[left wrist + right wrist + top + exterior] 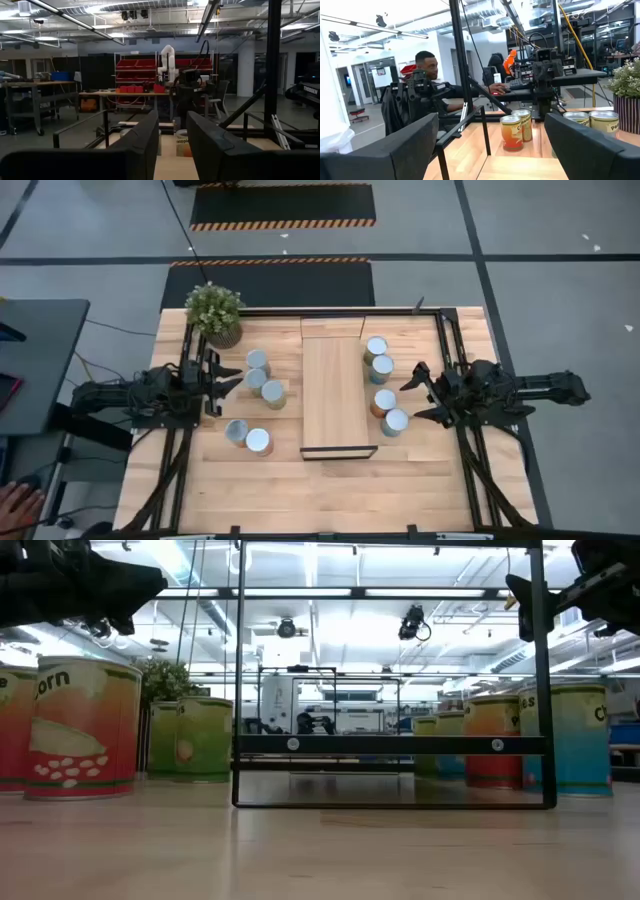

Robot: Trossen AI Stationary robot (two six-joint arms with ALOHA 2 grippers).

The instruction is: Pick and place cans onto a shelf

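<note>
Presently the shelf (pixel 335 393) sits mid-bench, bare of cans. Five cans (pixel 258 364) stand toward the left edge, four more (pixel 381 369) just off the shelf's right side. Left gripper (pixel 232 375) hovers partly open and empty near the left group; right gripper (pixel 418 396) hovers agape, empty, beside the right group.
</note>
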